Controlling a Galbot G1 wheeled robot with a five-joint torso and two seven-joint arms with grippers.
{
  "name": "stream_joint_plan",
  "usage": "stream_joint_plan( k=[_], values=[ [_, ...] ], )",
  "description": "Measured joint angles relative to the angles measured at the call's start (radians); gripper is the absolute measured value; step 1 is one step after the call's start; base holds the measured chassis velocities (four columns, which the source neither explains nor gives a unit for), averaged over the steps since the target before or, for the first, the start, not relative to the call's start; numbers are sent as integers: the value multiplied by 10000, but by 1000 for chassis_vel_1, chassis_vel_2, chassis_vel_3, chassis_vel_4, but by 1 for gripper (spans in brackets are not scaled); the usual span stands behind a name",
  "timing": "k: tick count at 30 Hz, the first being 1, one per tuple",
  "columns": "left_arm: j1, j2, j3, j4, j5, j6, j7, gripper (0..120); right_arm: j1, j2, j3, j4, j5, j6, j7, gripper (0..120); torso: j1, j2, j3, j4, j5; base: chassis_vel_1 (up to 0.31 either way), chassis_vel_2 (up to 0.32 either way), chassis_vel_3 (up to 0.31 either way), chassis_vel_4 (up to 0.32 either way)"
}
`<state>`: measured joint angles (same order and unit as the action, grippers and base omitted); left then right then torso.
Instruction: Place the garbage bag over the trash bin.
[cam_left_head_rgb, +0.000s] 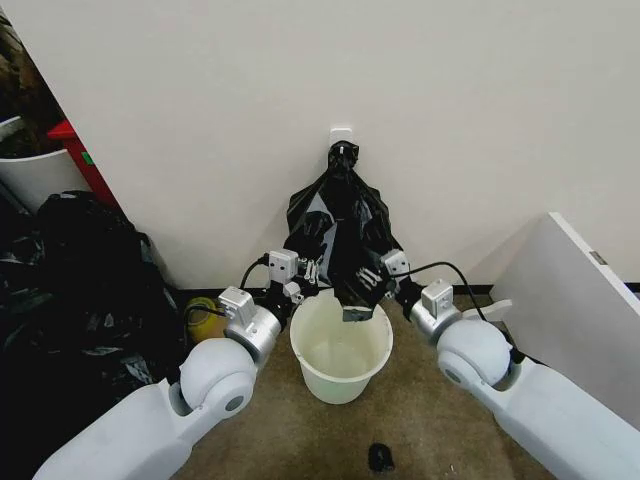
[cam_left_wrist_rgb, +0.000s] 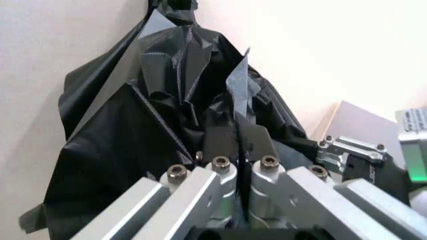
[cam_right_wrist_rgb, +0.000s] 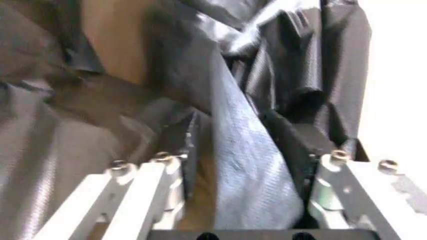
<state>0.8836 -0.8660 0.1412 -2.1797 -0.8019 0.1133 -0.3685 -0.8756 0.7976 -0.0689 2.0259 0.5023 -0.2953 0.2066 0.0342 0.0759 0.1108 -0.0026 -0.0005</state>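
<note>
Bag: the black bag (cam_left_head_rgb: 340, 235) is hung by its knotted top from a white hook (cam_left_head_rgb: 341, 134) on the wall, directly above the bin; its lower edge is seen dipping just inside the bin's far rim.
Bin: the cream-white bin (cam_left_head_rgb: 340, 365) is stood upright on the brown floor (cam_left_head_rgb: 450, 430), close to the wall, between the two arms; its inside is seen bare and open.
Left end effector: the left end effector (cam_left_head_rgb: 308, 272) is held at the bag's lower left side, just above the bin's rim. In the left wrist view its fingers (cam_left_wrist_rgb: 220, 142) are seen pressed together with a fold of the bag (cam_left_wrist_rgb: 167, 100) pinched between them.
Right end effector: the right end effector (cam_left_head_rgb: 372, 277) is held at the bag's lower right side, above the rim. In the right wrist view its fingers (cam_right_wrist_rgb: 290, 145) are seen spread, with a broad fold of the bag (cam_right_wrist_rgb: 240, 145) lying between them; whether the fold is touched by them cannot be told.
Surroundings: a heap of black bags (cam_left_head_rgb: 80, 280) is seen at the left by the wall, a yellow object (cam_left_head_rgb: 204, 316) beside it, a white panel (cam_left_head_rgb: 570, 300) at the right, and a small black item (cam_left_head_rgb: 380, 458) on the floor in front of the bin.
</note>
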Motion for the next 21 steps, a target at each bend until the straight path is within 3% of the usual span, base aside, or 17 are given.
stream_joint_plan(
  k=[11,17,21],
  values=[
    [376,-143,-183,-116,74,-44,0,0,15,-268,54,71,27,-375,259,0,0,0,0,1,0,0,0,0,0],
    [651,-104,-478,-177,185,-128,-16,0,-500,-48,559,289,30,366,311,0,0,0,0,2,0,0,0,0,0],
    [1032,3,-854,-514,188,-144,-46,0,-1487,243,1220,1143,300,983,359,0,0,0,0,1,-1,0,0,0,0]
  ],
)
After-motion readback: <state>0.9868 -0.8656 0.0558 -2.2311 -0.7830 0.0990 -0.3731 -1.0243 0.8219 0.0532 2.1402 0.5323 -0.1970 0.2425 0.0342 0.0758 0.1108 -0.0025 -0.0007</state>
